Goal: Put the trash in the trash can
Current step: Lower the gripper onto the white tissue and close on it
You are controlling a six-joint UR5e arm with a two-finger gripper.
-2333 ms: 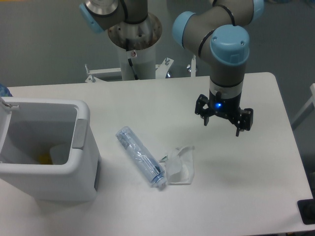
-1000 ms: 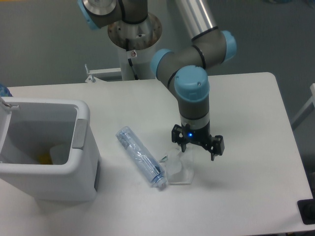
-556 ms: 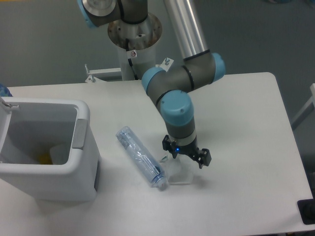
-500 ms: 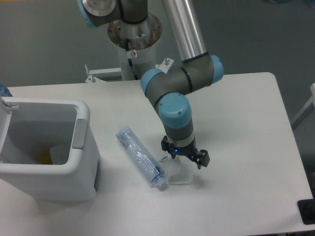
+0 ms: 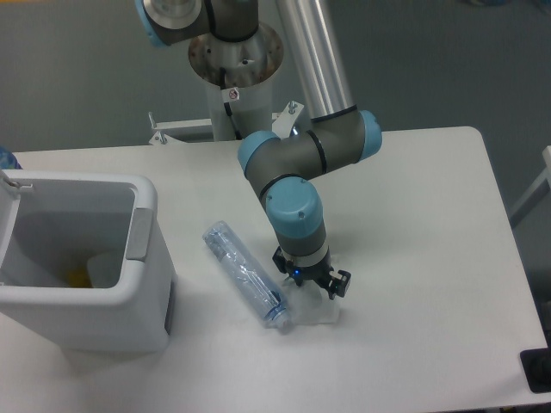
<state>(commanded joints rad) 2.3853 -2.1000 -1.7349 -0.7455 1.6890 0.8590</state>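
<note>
White table (image 5: 430,215); black object (bottom right corner) (image 5: 535,370).

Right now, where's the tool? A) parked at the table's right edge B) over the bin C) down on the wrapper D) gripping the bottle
C: the tool sits low on the wrapper, right of the bottle, far from the bin.
</note>
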